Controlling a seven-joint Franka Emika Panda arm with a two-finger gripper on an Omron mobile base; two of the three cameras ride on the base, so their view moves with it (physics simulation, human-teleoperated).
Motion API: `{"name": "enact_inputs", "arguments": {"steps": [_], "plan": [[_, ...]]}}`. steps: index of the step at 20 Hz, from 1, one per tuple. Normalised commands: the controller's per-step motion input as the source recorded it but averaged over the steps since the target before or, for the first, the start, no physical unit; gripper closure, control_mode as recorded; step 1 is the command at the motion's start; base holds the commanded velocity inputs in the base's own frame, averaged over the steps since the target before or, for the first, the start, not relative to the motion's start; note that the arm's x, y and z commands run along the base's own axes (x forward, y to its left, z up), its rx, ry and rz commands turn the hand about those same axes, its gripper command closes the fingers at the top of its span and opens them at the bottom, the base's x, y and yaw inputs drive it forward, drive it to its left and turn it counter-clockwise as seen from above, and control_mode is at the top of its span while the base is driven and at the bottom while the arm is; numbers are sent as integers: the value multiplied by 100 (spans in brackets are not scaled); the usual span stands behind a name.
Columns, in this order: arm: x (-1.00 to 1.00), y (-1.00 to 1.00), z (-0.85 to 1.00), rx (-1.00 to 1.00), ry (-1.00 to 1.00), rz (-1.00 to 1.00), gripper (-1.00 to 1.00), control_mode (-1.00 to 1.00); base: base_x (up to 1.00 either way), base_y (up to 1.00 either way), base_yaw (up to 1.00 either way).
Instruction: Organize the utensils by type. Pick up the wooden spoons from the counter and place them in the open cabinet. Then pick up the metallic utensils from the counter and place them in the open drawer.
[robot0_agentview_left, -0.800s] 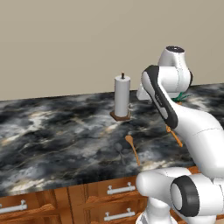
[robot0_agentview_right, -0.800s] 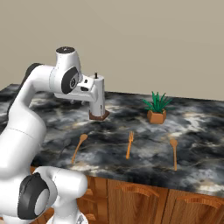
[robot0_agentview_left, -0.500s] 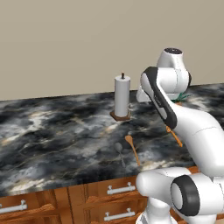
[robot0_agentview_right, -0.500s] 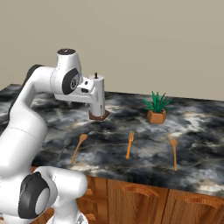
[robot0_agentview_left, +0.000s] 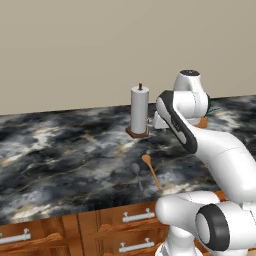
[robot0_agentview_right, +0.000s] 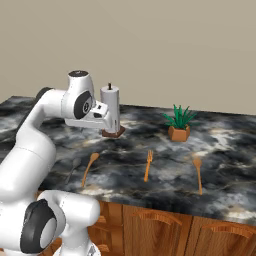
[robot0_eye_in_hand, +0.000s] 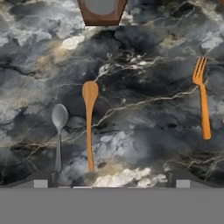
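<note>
No writing shows on the paper-towel roll (robot0_agentview_right: 111, 109) or marble worktop (robot0_eye_in_hand: 144, 118); the pincer (robot0_eye_in_hand: 111, 177) hangs with jaws apart above wooden spoon (robot0_eye_in_hand: 89, 120), metal spoon (robot0_eye_in_hand: 59, 131), wooden fork (robot0_eye_in_hand: 202, 103)

A plain beige wall (robot0_agentview_left: 100, 45) runs behind the kitchen run, flat and evenly lit. Below the worktop stand reddish-brown wooden cabinet fronts (robot0_agentview_right: 165, 230) with arched panels, and drawer fronts (robot0_agentview_left: 75, 235) with silver bar handles (robot0_agentview_left: 136, 216). A paper-towel roll (robot0_agentview_left: 139, 104) on a brown base and a small potted plant (robot0_agentview_right: 179, 124) stand toward the back.
</note>
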Motion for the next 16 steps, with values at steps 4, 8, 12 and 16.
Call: {"name": "enact_inputs", "arguments": {"steps": [4,8,12,16], "plan": [[2,11,-46,0,0,0,-100,-100,0,0,0],[0,8,-41,0,0,0,-100,-100,0,0,0],[3,11,-36,0,0,0,-100,-100,0,0,0],[12,18,-34,0,3,0,-100,-100,0,0,0]]}}
